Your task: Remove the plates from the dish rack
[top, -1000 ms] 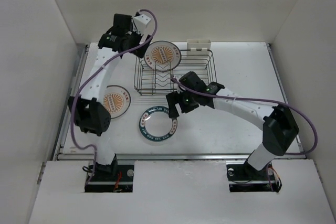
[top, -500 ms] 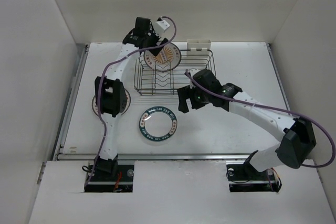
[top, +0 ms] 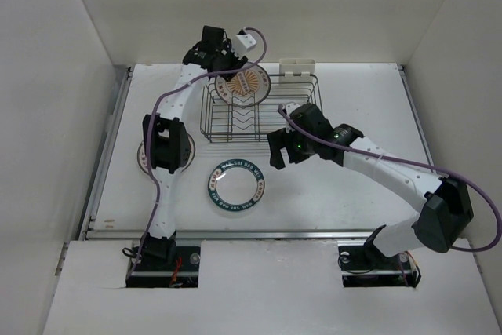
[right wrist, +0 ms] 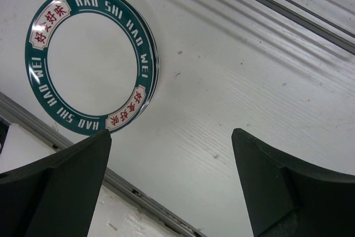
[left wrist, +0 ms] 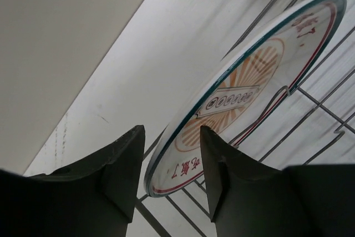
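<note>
Wrist views give what the overhead one cannot. Left gripper [left wrist: 171,137] has its fingers a little apart, astride the lower rim of the sunburst plate [left wrist: 244,98], which leans in the rack [top: 227,127]. Right gripper [right wrist: 172,134] is spread wide and empty above the tabletop [right wrist: 249,81]; the teal plate [right wrist: 91,59] lies flat, ahead and left of it.

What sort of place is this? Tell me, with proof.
Probably a robot test cell, not a kitchen: white walls box in the table, two arms bolted at its near edge, and a dish rack.
</note>
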Available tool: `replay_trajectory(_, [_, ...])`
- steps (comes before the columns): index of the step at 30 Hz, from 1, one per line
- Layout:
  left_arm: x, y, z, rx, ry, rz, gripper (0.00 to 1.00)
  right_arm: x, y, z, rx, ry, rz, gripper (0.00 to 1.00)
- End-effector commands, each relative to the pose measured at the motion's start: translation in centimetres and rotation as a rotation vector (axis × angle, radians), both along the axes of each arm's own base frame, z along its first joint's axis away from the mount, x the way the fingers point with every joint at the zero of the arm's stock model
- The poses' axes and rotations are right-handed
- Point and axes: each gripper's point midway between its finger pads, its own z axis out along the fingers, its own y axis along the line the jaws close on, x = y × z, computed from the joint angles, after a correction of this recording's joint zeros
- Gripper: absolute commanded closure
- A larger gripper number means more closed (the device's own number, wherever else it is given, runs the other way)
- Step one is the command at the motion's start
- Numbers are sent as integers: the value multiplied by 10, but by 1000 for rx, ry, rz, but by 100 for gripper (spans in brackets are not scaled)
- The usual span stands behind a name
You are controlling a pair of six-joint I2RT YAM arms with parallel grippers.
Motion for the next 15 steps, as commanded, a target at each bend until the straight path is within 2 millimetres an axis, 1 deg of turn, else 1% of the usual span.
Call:
replay_trajectory(1, [-4, -1, 4, 17, 1, -50, 58, 2, -6, 6, -9, -20, -8, 4])
replay_trajectory(2, [-4, -1, 7, 17, 0, -50, 63, 1, -6, 9, -3, -27, -9, 4])
replay_trajectory(3, [-2, -2, 7, 16, -3, -50, 72, 1, -6, 9, -3, -27, -9, 4])
replay_trajectory(4, [1, 0, 10, 7, -13, -22, 91, 1, -6, 9, -3, -27, -9, 4])
replay_trajectory(5, [4, 1, 12, 4, -23, -5, 99, 1, -7, 13, 4, -35, -9, 4])
replay_trajectory(6, [8, 4, 20, 10, -54, 15, 100, 1, -7, 13, 4, -35, -9, 4])
replay_trajectory(7, [9, 6, 20, 16, -56, 24, 100, -1, -8, 11, -2, -28, -9, 4])
replay_trajectory(8, [13, 7, 36, 8, -103, 34, 100, 1, -7, 15, 4, -35, -9, 4])
replay_trajectory(9, [12, 9, 34, 14, -105, 42, 100, 1, -7, 15, 4, -35, -9, 4])
replay_trajectory(10, [10, 12, 52, 9, -143, 53, 100, 1, -7, 15, 4, -35, -9, 4])
replay_trajectory(11, [13, 11, 65, -7, -191, 55, 100, 1, -7, 15, 4, -35, -9, 4])
replay_trajectory(13, [12, 14, 81, 6, -244, 51, 100, -1, -8, 14, 2, -24, -15, 4])
replay_trajectory(14, [7, 14, 99, -2, -274, 37, 100, -2, -7, 14, 7, -19, -9, 4])
replay_trajectory(15, [4, 13, 107, -10, -285, 30, 100, -2, -7, 14, 7, -19, -9, 4])
